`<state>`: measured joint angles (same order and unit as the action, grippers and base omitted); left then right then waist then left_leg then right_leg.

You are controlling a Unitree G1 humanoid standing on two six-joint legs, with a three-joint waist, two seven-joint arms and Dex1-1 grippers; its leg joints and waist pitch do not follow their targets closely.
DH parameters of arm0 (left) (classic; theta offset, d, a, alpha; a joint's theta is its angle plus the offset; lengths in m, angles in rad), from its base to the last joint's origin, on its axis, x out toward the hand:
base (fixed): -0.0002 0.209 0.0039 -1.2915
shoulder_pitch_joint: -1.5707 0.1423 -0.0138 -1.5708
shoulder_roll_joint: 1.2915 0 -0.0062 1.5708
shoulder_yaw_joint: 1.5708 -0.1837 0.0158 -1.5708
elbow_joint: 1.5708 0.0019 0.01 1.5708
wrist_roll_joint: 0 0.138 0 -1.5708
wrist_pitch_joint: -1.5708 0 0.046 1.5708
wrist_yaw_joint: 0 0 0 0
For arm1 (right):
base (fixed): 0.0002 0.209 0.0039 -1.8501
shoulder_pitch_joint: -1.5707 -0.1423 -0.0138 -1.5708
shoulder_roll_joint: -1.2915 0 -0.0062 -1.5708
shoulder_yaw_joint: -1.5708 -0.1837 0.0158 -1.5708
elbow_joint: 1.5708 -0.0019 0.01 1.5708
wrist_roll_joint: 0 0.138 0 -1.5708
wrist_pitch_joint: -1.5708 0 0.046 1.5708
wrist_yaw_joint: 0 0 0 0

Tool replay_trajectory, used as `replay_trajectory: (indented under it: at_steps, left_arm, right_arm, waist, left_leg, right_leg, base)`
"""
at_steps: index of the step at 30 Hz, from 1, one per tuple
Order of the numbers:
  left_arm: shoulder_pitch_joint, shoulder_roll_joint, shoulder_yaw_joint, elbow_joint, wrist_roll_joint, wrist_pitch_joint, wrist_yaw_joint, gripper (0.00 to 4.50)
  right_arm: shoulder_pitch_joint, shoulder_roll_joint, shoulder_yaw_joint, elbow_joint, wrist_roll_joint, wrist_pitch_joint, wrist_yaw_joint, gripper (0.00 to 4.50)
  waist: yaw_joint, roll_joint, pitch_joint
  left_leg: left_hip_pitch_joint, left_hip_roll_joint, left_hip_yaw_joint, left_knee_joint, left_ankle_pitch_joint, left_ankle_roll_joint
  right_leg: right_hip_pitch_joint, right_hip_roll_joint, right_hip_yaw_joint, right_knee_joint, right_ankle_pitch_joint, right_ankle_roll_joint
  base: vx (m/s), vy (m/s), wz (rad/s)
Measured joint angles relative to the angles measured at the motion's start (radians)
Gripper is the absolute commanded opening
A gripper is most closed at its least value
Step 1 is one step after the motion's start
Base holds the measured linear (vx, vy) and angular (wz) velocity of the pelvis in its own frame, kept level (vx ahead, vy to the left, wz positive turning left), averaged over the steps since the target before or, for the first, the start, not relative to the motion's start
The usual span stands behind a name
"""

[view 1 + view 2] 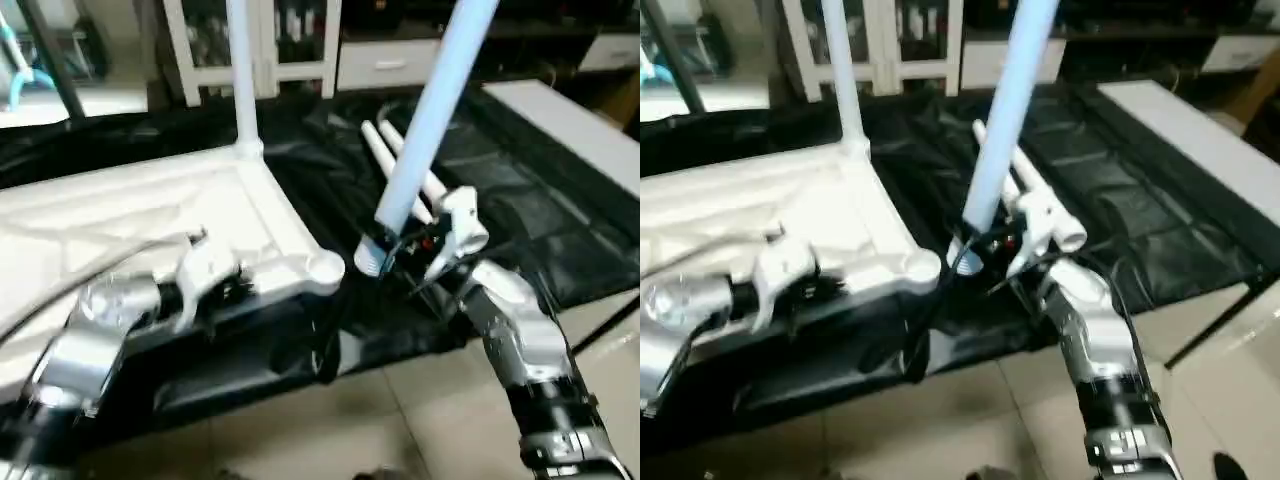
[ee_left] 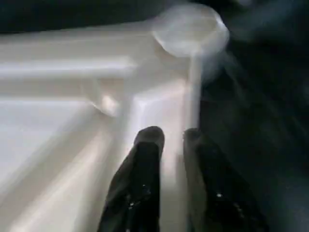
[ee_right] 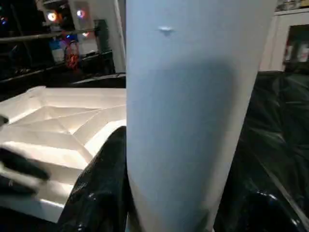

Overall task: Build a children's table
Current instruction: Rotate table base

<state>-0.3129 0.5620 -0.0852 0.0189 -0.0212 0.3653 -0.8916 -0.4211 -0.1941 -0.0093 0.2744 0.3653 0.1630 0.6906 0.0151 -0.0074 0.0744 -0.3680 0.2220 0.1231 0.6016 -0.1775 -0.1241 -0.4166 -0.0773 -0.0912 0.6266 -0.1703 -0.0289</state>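
Observation:
The children's table's white tabletop (image 1: 120, 220) lies underside up on black sheeting, ribs showing. One white leg (image 1: 241, 70) stands upright in its far corner socket. The near corner socket (image 1: 325, 268) holds nothing. My right gripper (image 1: 395, 250) is shut on a second leg (image 1: 430, 110), which leans up and away; its lower end hangs just right of that near socket, apart from it. Two more legs (image 1: 385, 150) lie on the sheeting behind. My left gripper (image 2: 171, 140) hovers at the tabletop's near rim, fingers (image 2: 147, 150) slightly apart with nothing between them.
Black plastic sheeting (image 1: 500, 200) covers the low work surface, which ends at tiled floor (image 1: 400, 410) in front. A white board (image 1: 570, 120) lies at the right edge. White cabinets (image 1: 270, 40) stand behind.

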Motion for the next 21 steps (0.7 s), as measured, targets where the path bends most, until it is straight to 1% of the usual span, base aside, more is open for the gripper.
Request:
replay_trajectory:
  at_steps: [2, 4, 5, 7, 8, 10, 11, 13, 14, 15, 17, 18, 19, 20, 21]
  left_arm:
    - [-0.027, -0.001, 0.022, 0.0, -0.014, -0.02, 0.011, 0.96]
    - [-0.037, 0.001, 0.026, 0.0, -0.022, -0.036, 0.009, 0.96]
    - [-0.038, 0.001, 0.025, 0.0, -0.033, -0.046, -0.003, 0.96]
    - [-0.041, -0.011, 0.041, -0.011, -0.076, -0.034, -0.014, 0.96]
    - [-0.049, -0.035, 0.073, -0.023, -0.1, -0.02, 0.007, 0.96]
    - [-0.069, -0.071, 0.129, -0.045, -0.122, 0.008, 0.072, 0.96]
    - [-0.086, -0.11, 0.171, -0.06, -0.136, 0.046, 0.137, 0.96]
    - [-0.089, -0.186, 0.232, -0.106, -0.163, 0.113, 0.234, 0.96]
    - [-0.077, -0.287, 0.281, -0.149, -0.196, 0.144, 0.339, 0.96]
    - [-0.056, -0.377, 0.316, -0.187, -0.214, 0.136, 0.419, 0.96]
    - [-0.002, -0.474, 0.318, -0.237, -0.23, 0.134, 0.539, 0.96]
    - [0.037, -0.515, 0.313, -0.268, -0.228, 0.134, 0.58, 0.96]
    - [0.081, -0.547, 0.299, -0.292, -0.218, 0.13, 0.613, 0.96]
    - [0.123, -0.587, 0.286, -0.302, -0.186, 0.109, 0.67, 0.96]
    - [0.141, -0.609, 0.278, -0.303, -0.143, 0.094, 0.722, 0.96]
  right_arm:
    - [0.003, -0.002, -0.022, -0.007, 0.007, 0.005, -0.016, 1.9]
    - [0.004, -0.008, -0.03, -0.018, 0.014, 0.005, -0.024, 1.9]
    - [0.007, -0.012, -0.031, -0.036, 0.015, 0.005, -0.032, 1.9]
    - [0.03, -0.018, -0.042, -0.082, 0.012, 0.01, -0.065, 1.9]
    - [0.041, -0.02, -0.052, -0.106, 0.007, 0.026, -0.094, 1.9]
    - [0.049, -0.022, -0.068, -0.138, 0.006, 0.048, -0.125, 1.9]
    - [0.058, -0.023, -0.085, -0.169, 0.012, 0.058, -0.143, 1.9]
    - [0.073, -0.022, -0.116, -0.225, 0.024, 0.062, -0.166, 1.9]
    - [0.091, -0.022, -0.139, -0.279, 0.035, 0.069, -0.195, 1.9]
    - [0.108, -0.021, -0.156, -0.318, 0.041, 0.074, -0.215, 1.9]
    - [0.137, -0.022, -0.164, -0.382, 0.04, 0.098, -0.252, 1.9]
    - [0.168, -0.029, -0.158, -0.418, 0.024, 0.104, -0.268, 1.9]
    - [0.198, -0.034, -0.155, -0.442, 0.01, 0.112, -0.279, 1.9]
    - [0.227, -0.037, -0.151, -0.454, -0.003, 0.131, -0.293, 1.9]
    - [0.238, -0.037, -0.145, -0.459, -0.01, 0.154, -0.301, 1.9]
  waist:
    - [-0.001, 0.002, -0.001]
    - [-0.001, 0.003, -0.002]
    - [0.001, 0.012, 0.0]
    - [0.001, 0.026, -0.002]
    - [0.003, 0.034, -0.003]
    - [0.008, 0.046, -0.004]
    - [0.012, 0.051, -0.004]
    - [0.016, 0.061, -0.006]
    - [0.017, 0.069, -0.008]
    - [0.018, 0.075, -0.01]
    - [0.015, 0.077, -0.012]
    - [0.011, 0.077, -0.013]
    - [0.008, 0.076, -0.013]
    - [0.003, 0.075, -0.013]
    - [-0.002, 0.074, -0.012]
  left_leg:
    - [0.0, 0.0, 0.0, 0.0, 0.0, 0.0]
    - [0.0, 0.0, 0.0, 0.0, 0.0, 0.0]
    - [0.0, 0.002, 0.0, 0.0, 0.0, 0.0]
    - [-0.001, 0.002, 0.001, 0.0, 0.0, 0.0]
    - [-0.001, 0.002, 0.002, 0.0, 0.0, 0.0]
    - [-0.001, 0.002, 0.002, -0.001, 0.0, 0.0]
    - [-0.001, 0.002, 0.003, -0.002, 0.0, 0.0]
    - [-0.001, 0.002, 0.003, -0.002, 0.0, 0.001]
    - [-0.001, 0.002, 0.005, -0.002, -0.002, 0.003]
    - [-0.001, 0.002, 0.006, -0.003, -0.002, 0.004]
    - [-0.001, 0.003, 0.01, -0.003, -0.004, 0.007]
    - [0.0, 0.003, 0.011, -0.003, -0.005, 0.008]
    - [0.0, 0.003, 0.012, -0.003, -0.005, 0.009]
    - [0.0, 0.003, 0.013, -0.003, -0.006, 0.009]
    - [-0.001, 0.003, 0.013, -0.003, -0.006, 0.009]
  right_leg:
    - [0.0, 0.0, 0.0, -0.001, 0.002, 0.002]
    - [0.0, 0.0, 0.0, -0.001, 0.002, 0.003]
    - [0.0, 0.002, -0.001, -0.001, 0.002, 0.003]
    - [0.0, 0.002, 0.0, -0.003, 0.005, -0.002]
    - [0.0, 0.002, 0.001, -0.003, 0.006, -0.003]
    - [0.0, 0.002, 0.001, -0.003, 0.006, -0.002]
    - [0.0, 0.002, 0.001, -0.004, 0.005, -0.001]
    - [0.0, 0.002, 0.001, -0.004, 0.004, 0.001]
    - [0.002, 0.002, 0.001, -0.008, 0.003, 0.002]
    - [0.004, 0.001, 0.001, -0.011, 0.003, 0.002]
    - [0.007, 0.001, 0.002, -0.013, 0.002, 0.004]
    - [0.009, 0.001, 0.002, -0.015, 0.0, 0.008]
    - [0.009, 0.001, 0.003, -0.016, -0.002, 0.012]
    - [0.009, 0.001, 0.003, -0.016, -0.003, 0.015]
    - [0.008, 0.001, 0.003, -0.017, -0.003, 0.016]
  base:
    - [0.0, 0.0, 0.0]
    - [0.0, 0.0, 0.0]
    - [0.0, 0.0, 0.0]
    - [0.0, 0.0, 0.0]
    - [0.0, 0.0, 0.0]
    - [0.0, 0.0, 0.0]
    - [0.0, 0.0, 0.0]
    - [0.0, 0.0, 0.0]
    - [0.0, 0.0, 0.0]
    - [0.0, 0.0, 0.0]
    - [0.0, 0.0, 0.0]
    - [0.0, 0.0, 0.0]
    - [0.0, 0.0, 0.0]
    - [0.0, 0.0, 0.0]
    - [0.0, 0.0, 0.0]
